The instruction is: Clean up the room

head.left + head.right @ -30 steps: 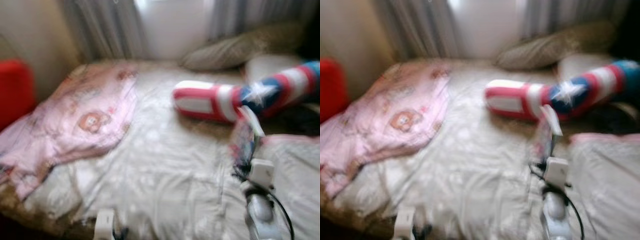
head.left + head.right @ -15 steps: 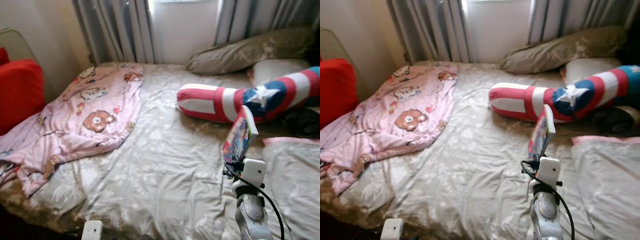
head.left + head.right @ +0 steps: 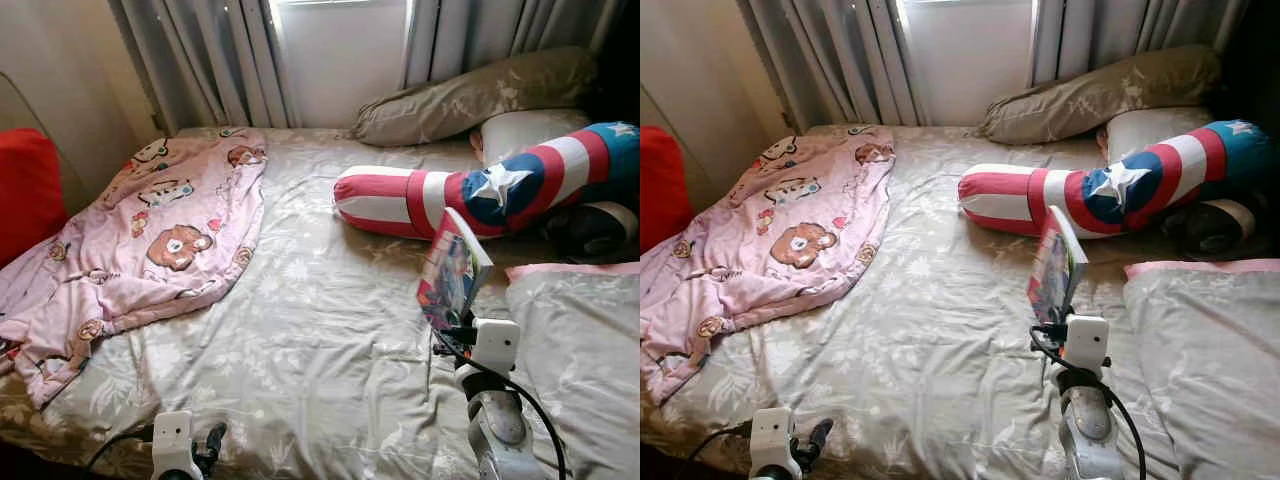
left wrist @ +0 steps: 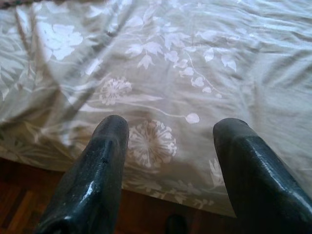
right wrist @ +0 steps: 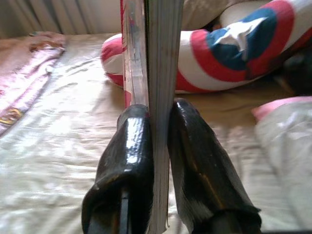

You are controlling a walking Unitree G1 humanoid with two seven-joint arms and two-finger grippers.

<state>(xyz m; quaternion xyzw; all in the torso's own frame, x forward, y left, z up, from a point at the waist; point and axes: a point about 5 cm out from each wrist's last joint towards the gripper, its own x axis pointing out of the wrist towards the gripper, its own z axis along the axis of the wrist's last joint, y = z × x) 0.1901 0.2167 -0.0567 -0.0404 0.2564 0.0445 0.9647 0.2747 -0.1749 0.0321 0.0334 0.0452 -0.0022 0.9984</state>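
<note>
holding a colourful book [image 3: 453,270] upright over the bed [image 3: 320,330], the right gripper [image 5: 158,141] has its fingers clamped on it, left gripper [image 4: 170,141] hangs released by the bed edge, pink blanket [image 3: 150,240] still rumpled so cleanup's barely started, cover text unreadable.

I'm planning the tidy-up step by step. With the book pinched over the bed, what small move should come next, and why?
Probably carry the book clear of the bed toward wherever it is stored. The right gripper is shut on its edge, upright above the sheet; the left gripper hangs open at the bed's near edge.
</note>
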